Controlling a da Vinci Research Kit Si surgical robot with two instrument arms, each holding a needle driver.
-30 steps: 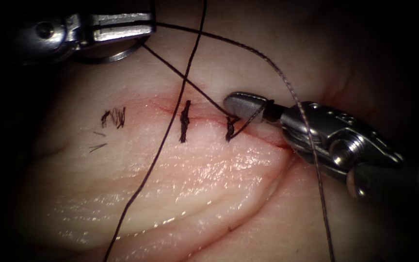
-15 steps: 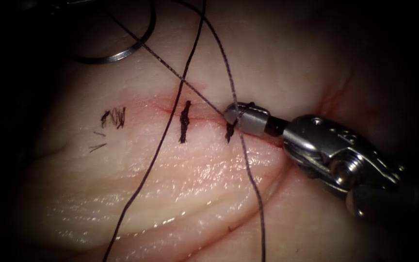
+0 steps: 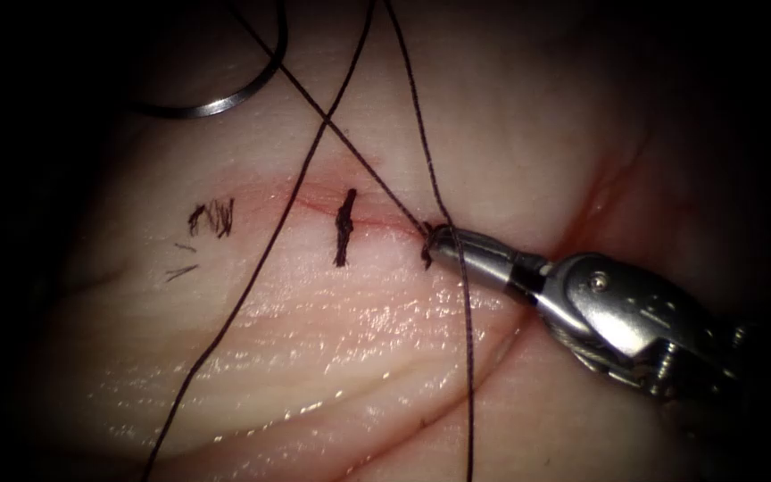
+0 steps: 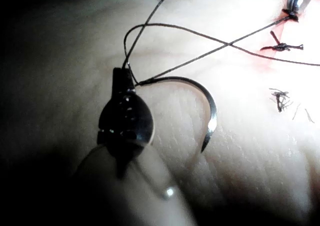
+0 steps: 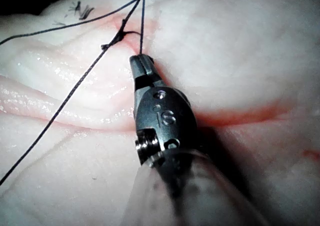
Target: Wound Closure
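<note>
Dark braided thread is being cinched: right tool, jaws clamped on it, is being pressed at the third knot. Left tool, clamped on thread, is being drawn away; needle is out of pale tissue. Counter-tension is needed.

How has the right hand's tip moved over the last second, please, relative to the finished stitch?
Yes. The right hand, shut on the thread, has dropped slightly toward the knot, staying right of the finished stitch.

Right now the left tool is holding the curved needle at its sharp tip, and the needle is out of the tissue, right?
Not the tip. In the left wrist view the left tool holds the thread, not the curved needle; the needle lies loose, out of the tissue.
</note>
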